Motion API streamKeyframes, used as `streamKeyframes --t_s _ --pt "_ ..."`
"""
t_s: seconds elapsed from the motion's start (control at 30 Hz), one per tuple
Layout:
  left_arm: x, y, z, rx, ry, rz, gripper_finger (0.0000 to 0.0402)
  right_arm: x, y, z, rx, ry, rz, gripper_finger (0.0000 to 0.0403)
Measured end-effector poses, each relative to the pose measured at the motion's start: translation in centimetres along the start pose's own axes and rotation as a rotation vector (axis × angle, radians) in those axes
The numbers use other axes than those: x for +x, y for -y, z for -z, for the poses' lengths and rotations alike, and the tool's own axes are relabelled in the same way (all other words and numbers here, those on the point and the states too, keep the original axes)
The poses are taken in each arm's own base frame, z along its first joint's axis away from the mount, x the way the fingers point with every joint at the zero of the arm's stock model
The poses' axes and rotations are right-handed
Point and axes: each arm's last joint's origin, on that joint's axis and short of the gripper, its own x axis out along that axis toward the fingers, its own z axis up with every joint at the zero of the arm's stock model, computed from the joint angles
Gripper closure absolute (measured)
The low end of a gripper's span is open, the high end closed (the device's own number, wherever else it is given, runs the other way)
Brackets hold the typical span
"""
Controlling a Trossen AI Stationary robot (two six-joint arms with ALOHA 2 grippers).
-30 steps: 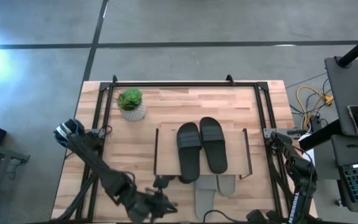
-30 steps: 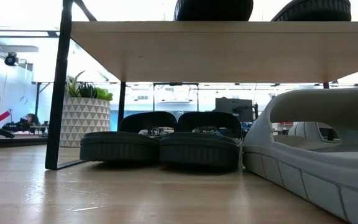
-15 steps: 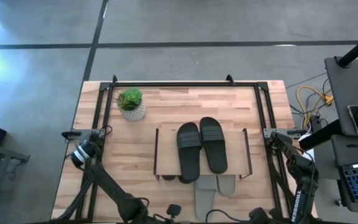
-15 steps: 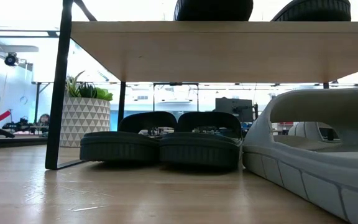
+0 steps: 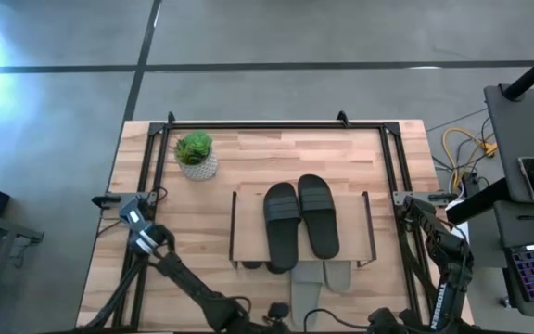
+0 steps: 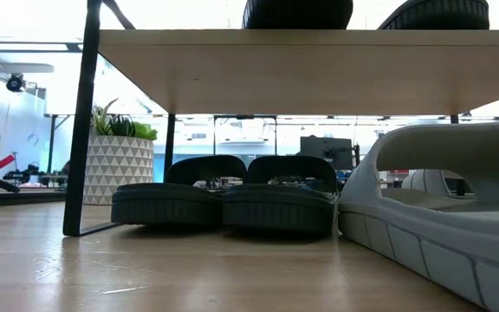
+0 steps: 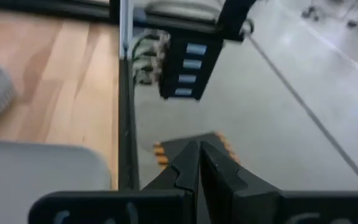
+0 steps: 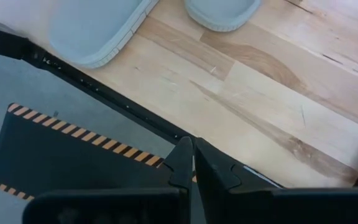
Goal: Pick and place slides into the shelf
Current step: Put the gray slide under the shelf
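Six slides are counted across the views. Two black slides (image 5: 299, 221) are laid side by side on the plank top of the shelf (image 5: 248, 227), which is placed near the middle of the table (image 5: 267, 158). Two light grey slides (image 5: 321, 281) are seen protruding from under the shelf's near edge. One potted plant (image 5: 196, 155) is set near the table's far left corner.

The lower level is shown only in the low view: a second dark pair (image 6: 223, 204) is resting on the tabletop beneath the plank, with a grey slide (image 6: 440, 208) beside it.

The fingers are resolved only in the wrist views. The left gripper (image 7: 199, 163) is clenched on nothing, beyond the table's edge over the floor. The right gripper (image 8: 193, 160) is likewise closed and empty, at the near table edge, close to the grey pair.
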Motion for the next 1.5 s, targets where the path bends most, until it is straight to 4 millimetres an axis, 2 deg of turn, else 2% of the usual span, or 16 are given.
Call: streamKeyframes --t_s 0.2,0.43,0.77,0.9,1.1,1.3,1.5 --pt "1.7 -1.7 1.4 -0.025 -0.068 0.007 0.0402 -0.1 0.1 0.2 -0.005 -0.009 0.006 0.0392" --pt "2.1 -3.4 2.4 0.000 -0.189 -0.082 0.0402 -0.1 0.2 0.3 -0.007 -0.012 0.008 0.0392" --pt "2.3 -4.8 1.2 0.026 -0.244 -0.109 0.0402 0.4 0.3 0.3 -0.017 0.003 0.017 0.0392" --pt "2.6 -4.8 0.1 0.082 -0.238 -0.044 0.0402 0.6 0.1 0.4 -0.011 -0.007 0.005 0.0392" --pt "2.8 -5.7 0.3 0.078 -0.306 0.043 0.0402 1.1 -0.2 0.7 0.005 -0.047 -0.007 0.0392" --pt "2.8 -6.2 0.6 0.176 -0.349 0.043 0.0401 2.7 -2.6 1.5 -0.014 -0.154 -0.173 0.0392" --pt "2.9 -6.8 0.5 0.188 -0.365 0.040 0.0401 4.4 -2.7 1.6 0.101 -0.072 -0.195 0.0392"
